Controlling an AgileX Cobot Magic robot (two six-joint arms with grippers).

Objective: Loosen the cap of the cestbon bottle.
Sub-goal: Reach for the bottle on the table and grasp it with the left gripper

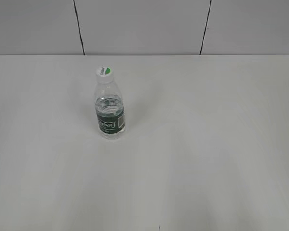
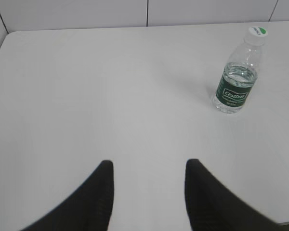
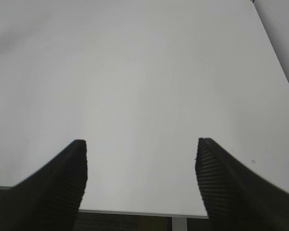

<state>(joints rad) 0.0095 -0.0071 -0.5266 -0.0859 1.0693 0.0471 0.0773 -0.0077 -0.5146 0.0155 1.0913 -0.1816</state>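
Left gripper: nearest item, hanging over the near part of the white worktop; jaws apart, nothing between them, touching nothing.

Right gripper: over the worktop's near edge on the right side; jaws spread wider than the left pair, empty. No bottle appears in its wrist view.

Cestbon bottle: stands upright, long axis vertical, left of the worktop's middle and toward the far edge, well apart from both grippers. From the left gripper it lies ahead and to the right. Judged the nearer arm: the left.

Contents: clear water, filling the bottle to about the shoulder, above the dark green label band.

Cap: white, green mark on top, seated on the neck; not yet touched. Judged next requirement: one gripper to steady the body, the other to turn the cap.
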